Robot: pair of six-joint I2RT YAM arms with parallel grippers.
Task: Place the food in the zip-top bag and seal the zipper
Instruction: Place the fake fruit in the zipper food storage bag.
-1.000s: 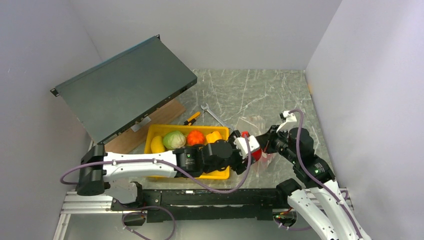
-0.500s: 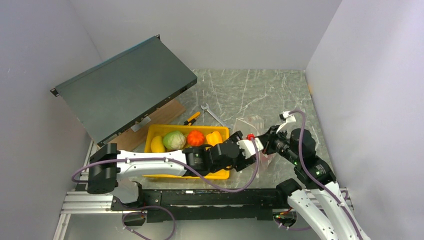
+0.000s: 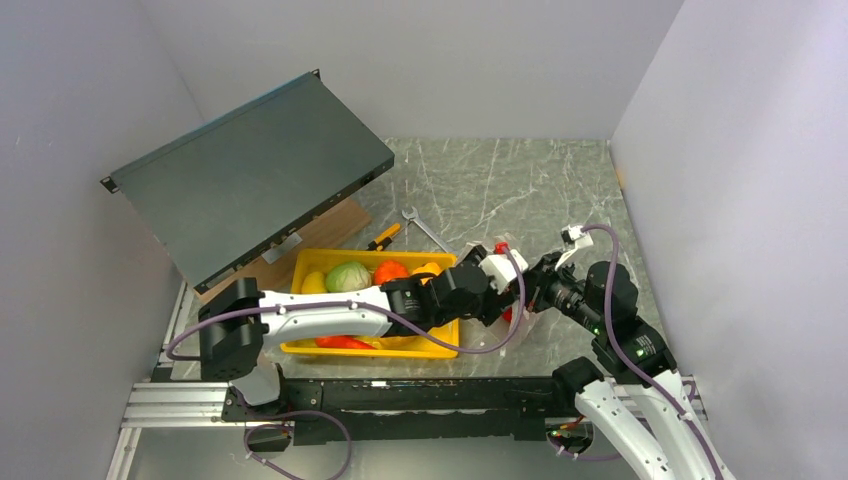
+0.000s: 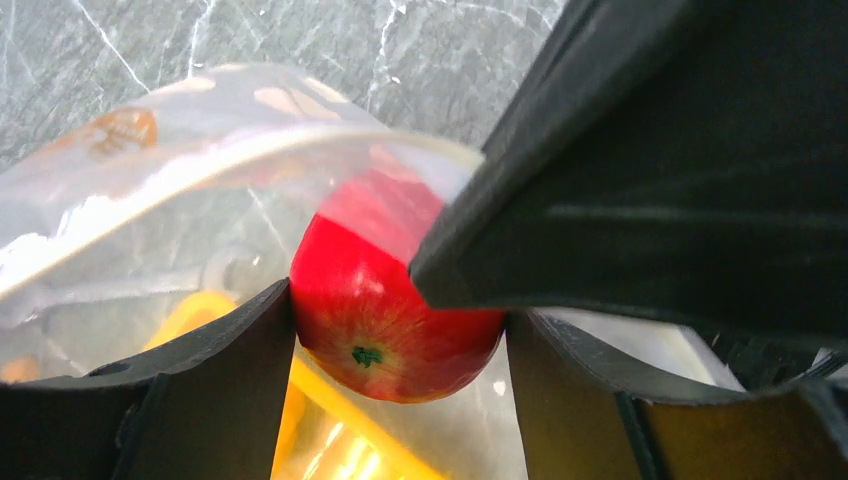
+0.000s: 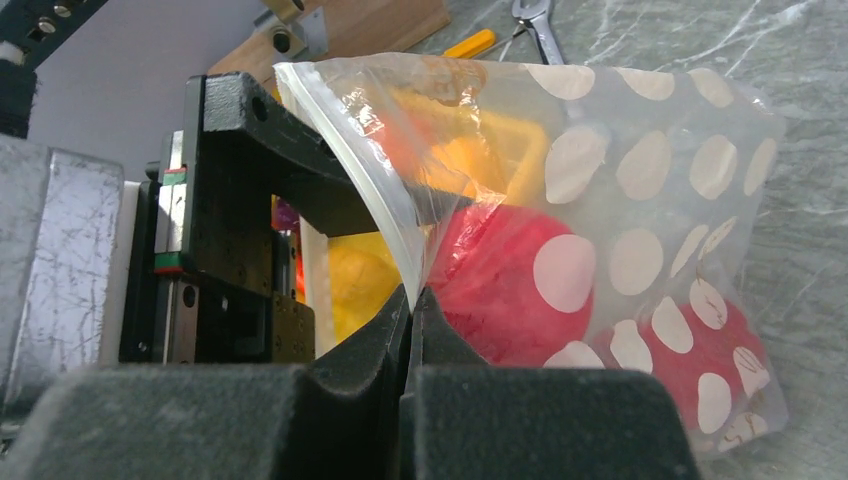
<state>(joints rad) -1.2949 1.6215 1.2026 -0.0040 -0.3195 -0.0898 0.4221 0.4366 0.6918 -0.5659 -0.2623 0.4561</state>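
Observation:
My left gripper point(image 4: 398, 312) is shut on a red apple point(image 4: 380, 300) and holds it in the mouth of the clear dotted zip-top bag point(image 5: 640, 170). The bag's white zipper strip point(image 5: 345, 150) arches over the apple in the left wrist view point(image 4: 250, 155). My right gripper point(image 5: 412, 300) is shut on the bag's mouth edge and holds it up. Through the plastic the apple point(image 5: 490, 280) shows, with another red food point(image 5: 700, 355) lower in the bag. In the top view both grippers meet at the bag point(image 3: 508, 300), right of the tray.
The yellow tray point(image 3: 380, 349) holds a green cabbage point(image 3: 348, 276), an orange pumpkin point(image 3: 390, 271), a yellow pepper point(image 3: 428, 268) and a red-orange piece point(image 3: 343, 342). A silver wrench point(image 3: 425, 228) and a yellow-handled tool point(image 3: 383, 236) lie behind it. A tilted grey metal panel point(image 3: 250, 170) stands at the back left.
My left arm has reached farther down and back, carrying the apple into the bag's mouth. The right gripper has kept its hold and lifted the bag slightly. The tray's front is uncovered.

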